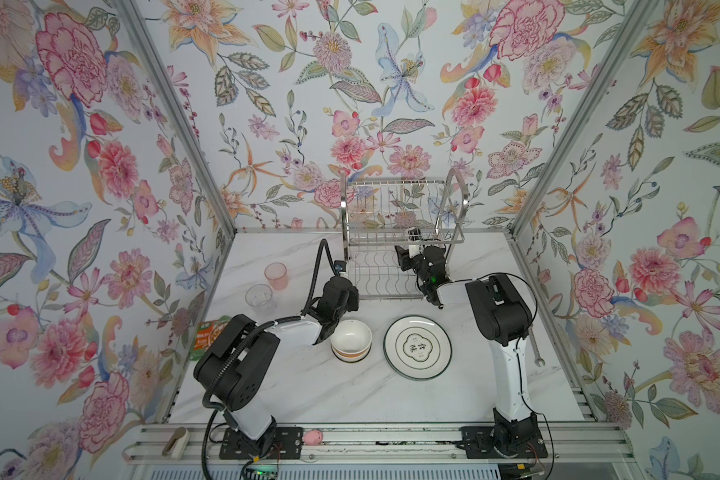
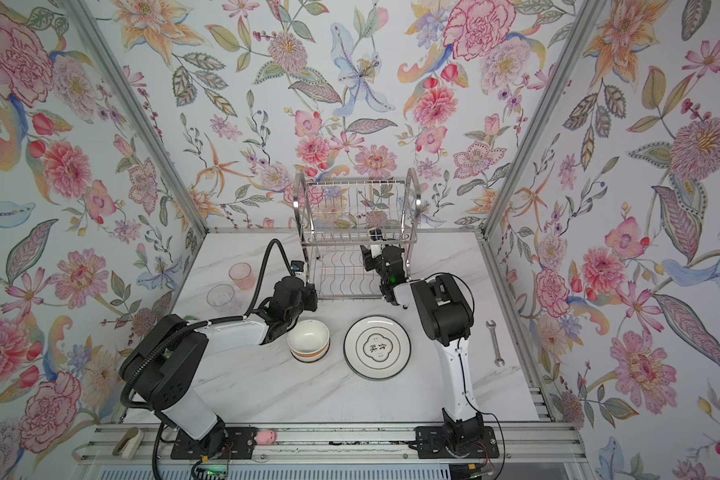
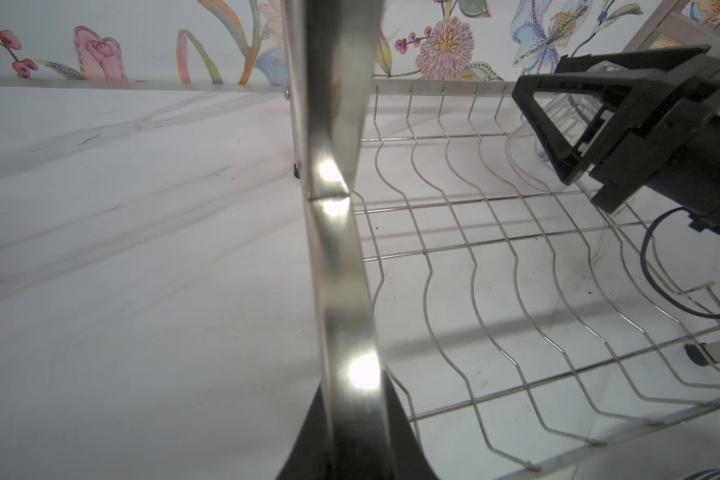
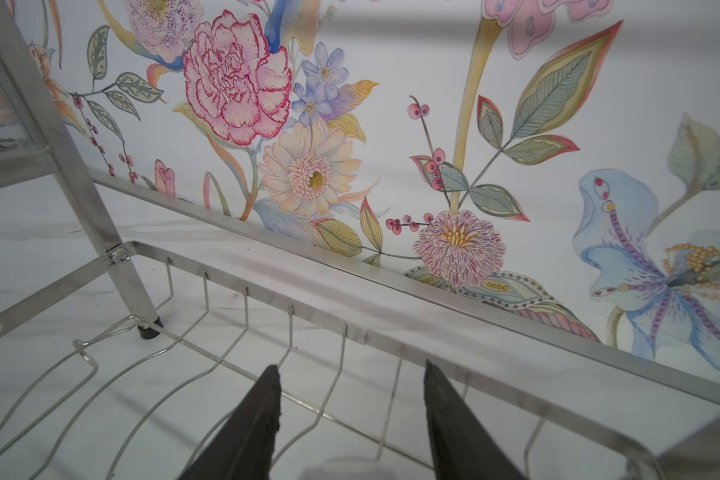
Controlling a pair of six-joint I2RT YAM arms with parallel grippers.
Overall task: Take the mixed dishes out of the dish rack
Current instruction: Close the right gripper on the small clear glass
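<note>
Right wrist: end effector (image 4: 351, 368) inside dish rack (image 4: 308, 315)

Left claw (image 3: 352, 432) clamped, right claw (image 4: 351, 370) spread apart.

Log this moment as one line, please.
left gripper: shut on rack frame | right gripper: jaws apart in lower tier, hold unclear | table: bowl, plate, pink tumbler, clear tumbler
</note>
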